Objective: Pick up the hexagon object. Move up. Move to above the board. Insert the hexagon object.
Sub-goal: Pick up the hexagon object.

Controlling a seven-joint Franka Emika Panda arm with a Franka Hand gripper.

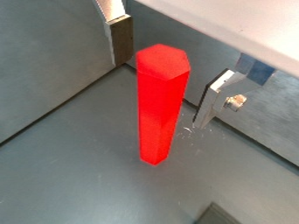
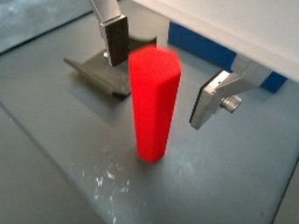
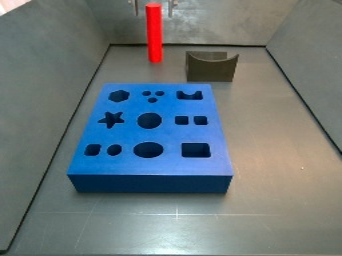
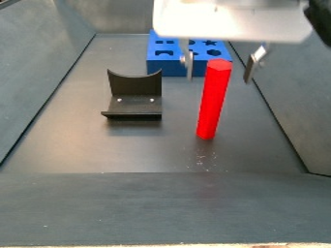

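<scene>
Altogether, one red hexagon object (image 4: 214, 99), one blue board (image 3: 151, 138), one dark olive notched block (image 3: 210, 66) and one gripper (image 4: 220, 60) are counted. Thirteen cut-outs are seen in the board's top in a side view, among them a star, a hexagon, circles and squares. Everything rests on a dull grey floor enclosed by low grey walls (image 3: 80, 25).

The hexagon object is stood upright on the floor, well apart from the board, with the notched block (image 4: 132, 96) beside it and untouched. The gripper is placed around the upper part of the prism (image 1: 159, 102), its jaws spread wide: in both wrist views a flat silver finger (image 1: 119, 37) is seen on one side and another finger (image 2: 215, 98) on the opposite side, each clear of the red surface. Nothing is gripped. No obstacle is seen on the open floor between prism and board.
</scene>
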